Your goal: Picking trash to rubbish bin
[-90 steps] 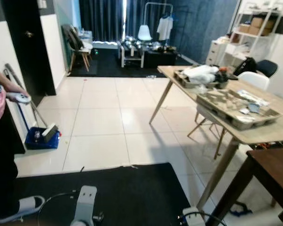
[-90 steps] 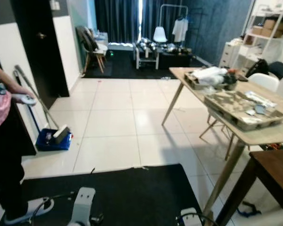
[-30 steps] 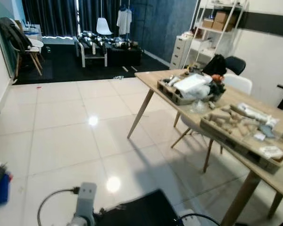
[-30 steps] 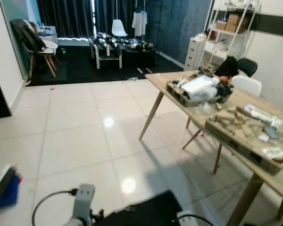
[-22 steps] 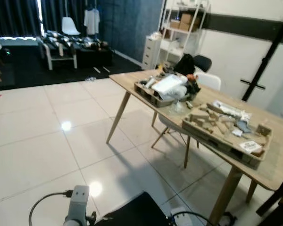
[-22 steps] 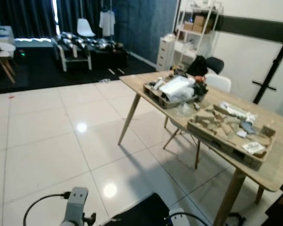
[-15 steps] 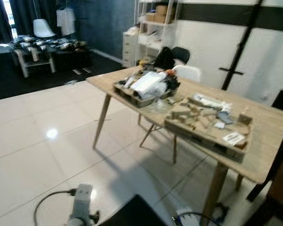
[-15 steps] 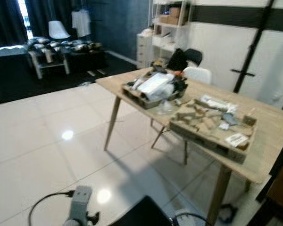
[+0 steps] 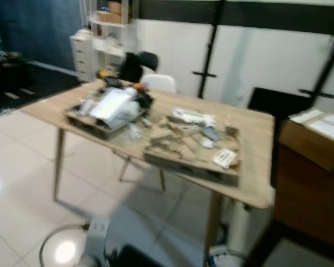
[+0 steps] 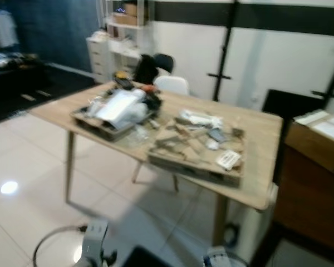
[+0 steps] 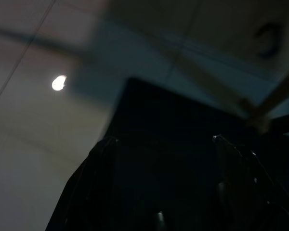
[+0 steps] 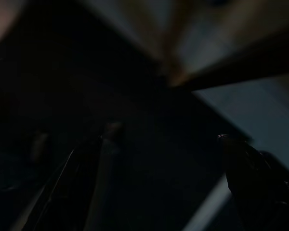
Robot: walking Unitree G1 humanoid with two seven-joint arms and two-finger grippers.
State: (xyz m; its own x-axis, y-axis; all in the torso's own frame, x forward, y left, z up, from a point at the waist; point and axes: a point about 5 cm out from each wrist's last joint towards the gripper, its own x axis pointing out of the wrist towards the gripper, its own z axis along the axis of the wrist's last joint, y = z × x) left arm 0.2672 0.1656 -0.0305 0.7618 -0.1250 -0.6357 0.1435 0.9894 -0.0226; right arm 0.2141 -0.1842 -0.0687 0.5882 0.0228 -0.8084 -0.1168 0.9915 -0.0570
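Note:
A light wooden table [image 9: 257, 186] stands ahead of me, blurred. On it lie two cardboard trays of clutter. The far tray [image 9: 107, 110] holds a white bag and dark items; the near tray [image 9: 192, 149] holds cardboard scraps and bits of paper. Both arms hang low at my sides, the left arm [image 9: 98, 243] and the right arm [image 9: 221, 258] at the bottom edge. In the dark wrist views my left gripper [image 11: 161, 140] and right gripper [image 12: 163, 134] hang over a black mat, fingers apart, nothing between them.
A dark brown table [image 9: 306, 194] with a cardboard box [image 9: 316, 135] on top stands close to the light table's right end. A white chair [image 9: 159, 83] and black bag sit behind the table. White shelving [image 9: 107, 33] and black stands [image 9: 212, 53] line the wall. Pale tiles [image 9: 16, 200] lie to the left.
The camera has swung to the right: the dark lounge area has mostly left the picture and the table now sits in the middle. The arms hang as before.

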